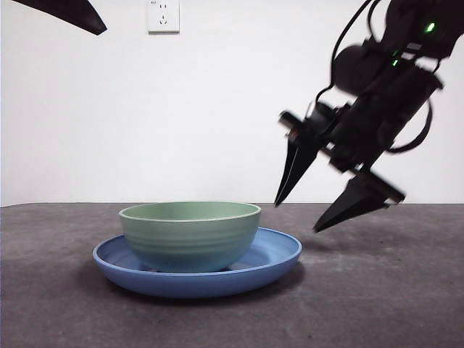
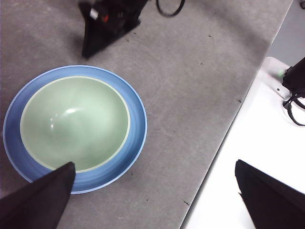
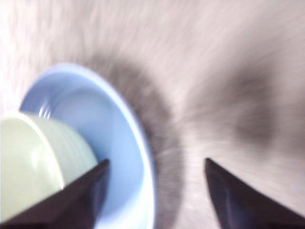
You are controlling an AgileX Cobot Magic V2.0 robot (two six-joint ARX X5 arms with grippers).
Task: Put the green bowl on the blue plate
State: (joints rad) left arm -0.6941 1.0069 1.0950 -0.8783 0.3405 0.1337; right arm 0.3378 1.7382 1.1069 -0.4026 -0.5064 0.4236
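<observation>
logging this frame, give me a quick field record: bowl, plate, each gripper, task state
bowl: green bowl upright, resting inside the blue plate
plate: on the grey table
right gripper: open, in the air beside the plate, touching nothing
left gripper: open, high above, empty
task state: bowl appears placed

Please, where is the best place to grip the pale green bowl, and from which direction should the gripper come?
Probably the thin rim of the pale mint-green round bowl, approached from above: one jaw inside, one outside. It sits upright and open inside the wide glossy blue plate, whose raised edge hinders a low side approach.
</observation>
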